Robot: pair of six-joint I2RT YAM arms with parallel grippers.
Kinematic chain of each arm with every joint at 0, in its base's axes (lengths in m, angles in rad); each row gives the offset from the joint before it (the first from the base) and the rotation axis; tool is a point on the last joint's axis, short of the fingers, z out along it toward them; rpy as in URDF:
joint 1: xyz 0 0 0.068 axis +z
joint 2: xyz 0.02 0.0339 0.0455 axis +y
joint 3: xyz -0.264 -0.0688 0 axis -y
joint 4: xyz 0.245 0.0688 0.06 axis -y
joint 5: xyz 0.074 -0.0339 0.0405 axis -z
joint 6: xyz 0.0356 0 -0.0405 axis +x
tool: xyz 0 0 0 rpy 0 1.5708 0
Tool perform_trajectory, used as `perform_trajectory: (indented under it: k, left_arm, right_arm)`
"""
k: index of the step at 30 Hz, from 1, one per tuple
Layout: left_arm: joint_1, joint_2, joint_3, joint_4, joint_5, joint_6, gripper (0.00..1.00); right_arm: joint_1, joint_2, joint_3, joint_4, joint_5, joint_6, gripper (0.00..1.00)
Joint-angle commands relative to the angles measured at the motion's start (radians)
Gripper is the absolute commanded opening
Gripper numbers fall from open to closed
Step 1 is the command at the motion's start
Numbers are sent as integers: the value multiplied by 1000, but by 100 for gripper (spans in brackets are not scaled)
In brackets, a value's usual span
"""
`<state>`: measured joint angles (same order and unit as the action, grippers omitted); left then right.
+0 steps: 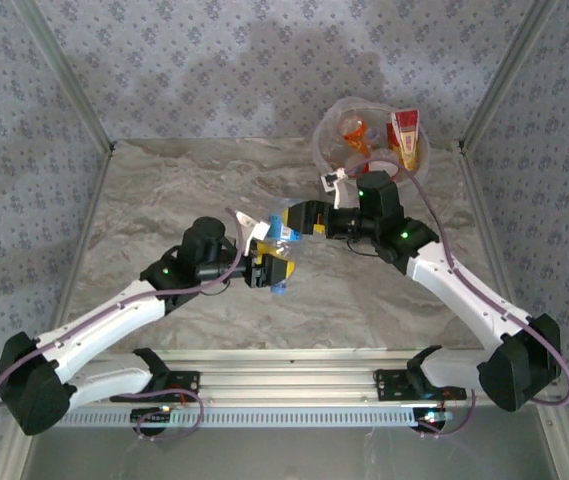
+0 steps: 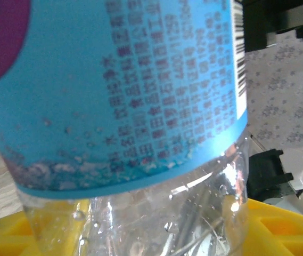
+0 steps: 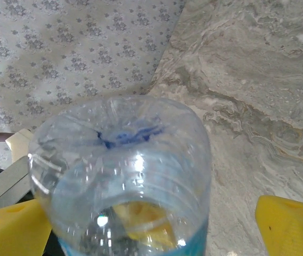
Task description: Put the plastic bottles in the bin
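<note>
Where the two arms meet above the marble table (image 1: 164, 210), a blue-labelled bottle (image 1: 282, 238) sits between them. From overhead it is only a patch of blue. The left wrist view brings its label (image 2: 114, 106) close: dense rows of small East Asian print, a barcode at the edge and a magenta shape. The left gripper (image 1: 272, 268) is clamped on it. The right gripper (image 1: 299, 222) has its fingers (image 3: 287, 224) spread around the clear base, with a gap on one side. The bin (image 1: 324, 145) at far right holds orange- and red-labelled bottles (image 1: 404, 135).
</note>
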<state>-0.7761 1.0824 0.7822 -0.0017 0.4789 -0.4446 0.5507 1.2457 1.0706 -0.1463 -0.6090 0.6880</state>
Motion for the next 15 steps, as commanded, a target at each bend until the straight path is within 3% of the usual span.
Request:
perform_trajectory:
  k: [1,5,10,12,15]
  left_arm:
    - [-18,25,52,28,43,27,62]
    - [-45,56,80,25,46,30,62]
    - [-74,86,112,11,15,33,67]
    - [-75,88,117,2,-14,29,70]
    - [-75,82,117,3,-65,13,94]
  right_arm:
    - [5,17,40,25,-33,-22,99]
    - [4,34,45,28,-29,-20,97]
    - [4,37,74,4,-24,-36,73]
    - [3,27,86,-26,-1,-51,68]
    - [-5,5,114,-106,58,-99,62]
